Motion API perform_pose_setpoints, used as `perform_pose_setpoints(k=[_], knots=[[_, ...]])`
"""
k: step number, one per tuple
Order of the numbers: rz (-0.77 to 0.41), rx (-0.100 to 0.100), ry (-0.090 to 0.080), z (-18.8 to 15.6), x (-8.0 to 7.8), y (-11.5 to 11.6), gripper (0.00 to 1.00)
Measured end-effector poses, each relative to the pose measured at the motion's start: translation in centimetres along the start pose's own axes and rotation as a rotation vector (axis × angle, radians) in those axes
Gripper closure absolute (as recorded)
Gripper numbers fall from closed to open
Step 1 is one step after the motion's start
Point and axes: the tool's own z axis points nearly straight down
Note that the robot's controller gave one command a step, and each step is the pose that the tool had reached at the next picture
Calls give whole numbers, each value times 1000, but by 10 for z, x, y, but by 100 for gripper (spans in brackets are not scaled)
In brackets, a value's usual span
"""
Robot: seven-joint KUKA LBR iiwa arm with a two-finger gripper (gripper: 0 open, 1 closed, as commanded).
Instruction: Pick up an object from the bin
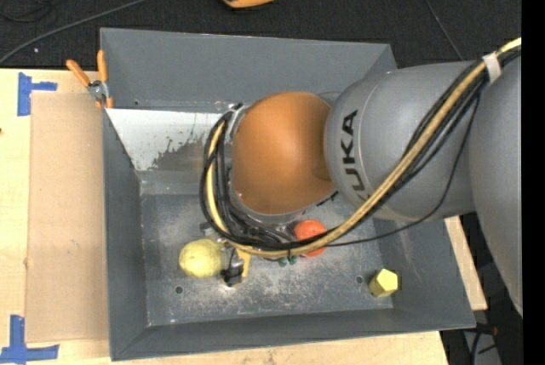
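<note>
Yellow ball [199, 259] beside end effector [232, 271]

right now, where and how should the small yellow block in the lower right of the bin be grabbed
Probably across two opposite flat sides of the small yellow block, coming straight down from above. It looks faceted, so flat faces should seat better than its corners. It lies alone on the bin floor with free room all round, so a top approach looks unobstructed.
</note>
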Motion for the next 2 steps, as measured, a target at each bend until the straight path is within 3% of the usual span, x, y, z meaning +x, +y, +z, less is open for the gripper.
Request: perform_pose_setpoints(k=[1, 2], knots=[[-49, -2, -16, 33, -11, 15, 100], [-58, -2, -5, -8, -1, 19, 100]])
